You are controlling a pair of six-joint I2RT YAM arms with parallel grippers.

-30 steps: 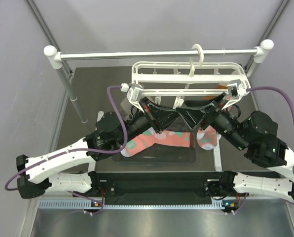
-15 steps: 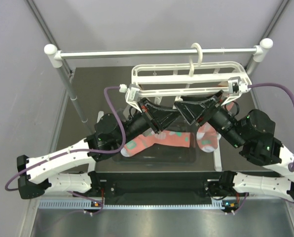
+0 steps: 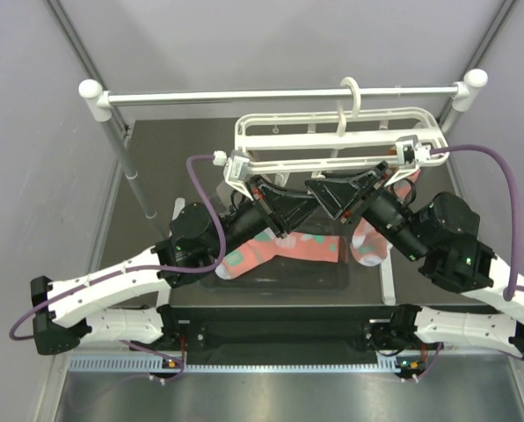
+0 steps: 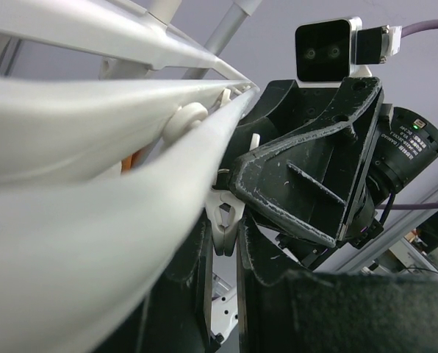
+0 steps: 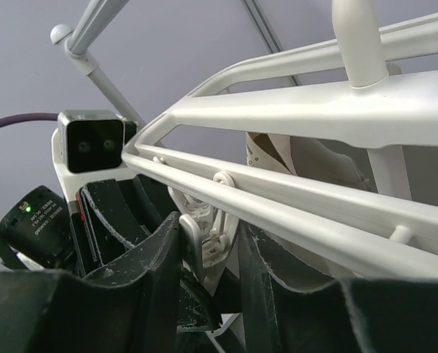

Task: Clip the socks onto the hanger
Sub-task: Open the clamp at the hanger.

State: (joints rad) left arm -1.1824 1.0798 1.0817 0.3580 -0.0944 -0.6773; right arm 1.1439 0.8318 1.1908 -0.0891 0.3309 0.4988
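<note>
Enclosure: plain grey-lilac walls; a dark table (image 3: 156,185) with a metal rail (image 3: 244,95) across the back.
Socks: one sock hangs from the hanger's right end; the other lies flat on the table below the arms, in neither gripper, not moved over the last second.
Hanger: the hanger (image 3: 288,141) hangs by its hook from the rail, above and behind the sock on the table.
Left gripper: the left gripper (image 4: 221,254) is up under the near rail, fingers drawn close with a white clip (image 4: 223,220) filling the gap; it appears clamped on that clip.
Right gripper: the right gripper (image 5: 208,254) has a dangling clip (image 5: 204,234) between its fingers. Whether it is pinched, or is the same clip, cannot be told.
Change: the right arm has moved in toward the left arm and further back. The hanger's near rail has shifted back with it. The left arm has barely moved.
Reading: work is on the clips only; with one sock already hanging, clipping has begun.
Other: beige cloth (image 5: 307,158) hangs on the frame.
</note>
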